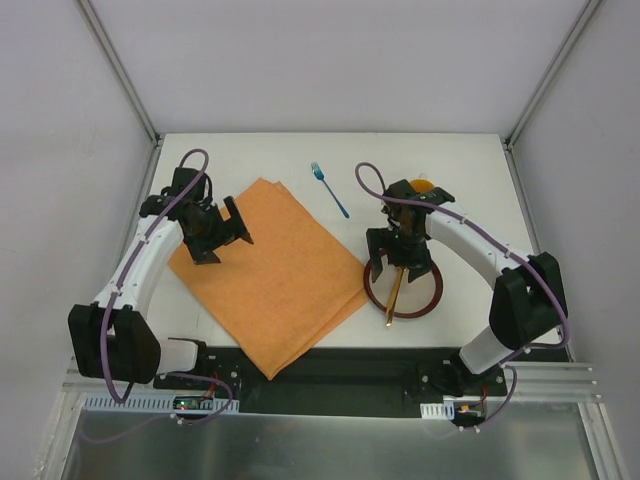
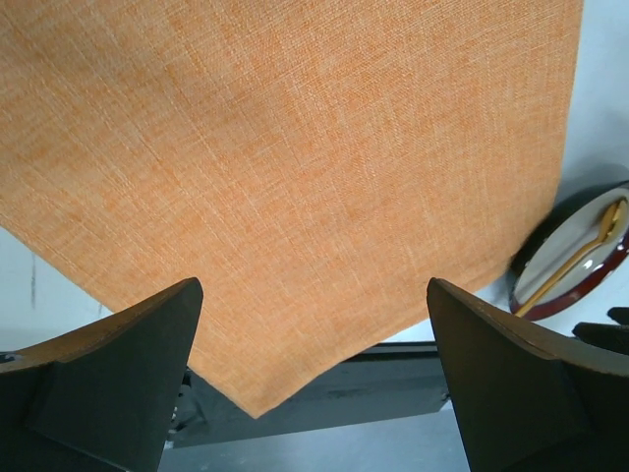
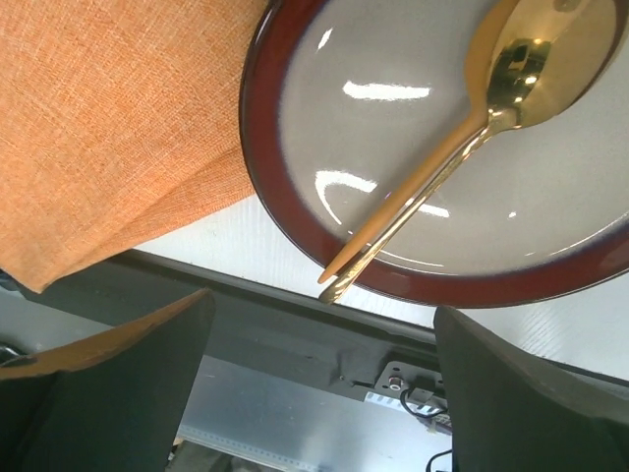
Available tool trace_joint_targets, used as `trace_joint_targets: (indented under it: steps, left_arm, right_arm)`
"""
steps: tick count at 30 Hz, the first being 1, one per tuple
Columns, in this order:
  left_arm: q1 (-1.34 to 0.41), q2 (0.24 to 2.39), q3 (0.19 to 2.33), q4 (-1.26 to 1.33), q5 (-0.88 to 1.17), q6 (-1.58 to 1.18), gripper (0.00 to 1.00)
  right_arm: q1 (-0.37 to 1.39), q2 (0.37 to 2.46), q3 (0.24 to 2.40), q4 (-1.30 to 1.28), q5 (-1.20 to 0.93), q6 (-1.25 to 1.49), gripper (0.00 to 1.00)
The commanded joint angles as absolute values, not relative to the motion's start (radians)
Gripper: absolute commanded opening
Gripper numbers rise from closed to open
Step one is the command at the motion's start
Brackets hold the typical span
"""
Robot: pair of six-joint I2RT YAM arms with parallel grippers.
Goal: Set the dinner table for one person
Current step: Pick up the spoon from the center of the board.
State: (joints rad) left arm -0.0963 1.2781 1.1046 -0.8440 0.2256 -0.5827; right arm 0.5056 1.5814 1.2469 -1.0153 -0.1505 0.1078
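The dinner table (image 1: 470, 170) is a white top with an orange cloth placemat (image 1: 270, 280) lying askew on its left half. A dark-red-rimmed plate (image 1: 436, 300) sits right of the mat, and a gold spoon (image 1: 393, 295) lies across it with its handle past the near rim. A small blue fork (image 1: 330, 190) rests on the table further back. My left gripper (image 1: 225, 240) hovers open over the mat's left part (image 2: 295, 147), nothing between its fingers (image 2: 313, 287). My right gripper (image 1: 398, 272) stands open above the plate (image 3: 260, 128) and spoon (image 3: 442, 167), holding nothing (image 3: 324, 302).
An orange object (image 1: 422, 185) shows partly behind the right arm. The mat's near corner (image 2: 251, 398) overhangs the table's black front edge (image 3: 295, 334). Grey frame posts (image 1: 125, 70) rise at the back corners. The plate's left rim touches the mat's edge (image 3: 197, 187).
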Motion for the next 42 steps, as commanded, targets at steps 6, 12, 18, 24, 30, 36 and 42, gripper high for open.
trace_joint_targets:
  steps: [6, 12, 18, 24, 30, 36, 42]
  left_arm:
    - [-0.006, 1.362, 1.108, -0.758, 0.326, -0.452, 0.99]
    - [0.156, 1.368, 1.045, -0.666, 0.508, -0.468, 0.99]
    - [0.207, 1.396, 1.098, -0.663, 0.537, -0.440, 0.99]
    - [0.209, 1.393, 1.080, -0.620, 0.552, -0.495, 0.99]
    - [0.209, 1.332, 1.022, -0.617, 0.531, -0.522, 0.99]
    - [0.206, 1.232, 0.928, -0.617, 0.497, -0.537, 0.99]
    - [0.207, 1.178, 0.899, -0.618, 0.486, -0.557, 0.99]
  right_arm:
    - [0.572, 1.562, 1.333, -1.121, -0.031, 0.186, 0.96]
    - [0.571, 1.516, 1.289, -1.132, 0.063, 0.176, 0.96]
    - [0.543, 1.427, 1.122, -0.968, 0.062, 0.176, 0.97]
    - [0.502, 1.463, 1.037, -0.753, 0.081, 0.255, 0.91]
    - [0.502, 1.512, 1.043, -0.624, 0.173, 0.291, 0.94]
    - [0.503, 1.542, 0.990, -0.523, 0.127, 0.321, 0.89]
    - [0.502, 1.529, 0.914, -0.479, 0.118, 0.299, 0.86]
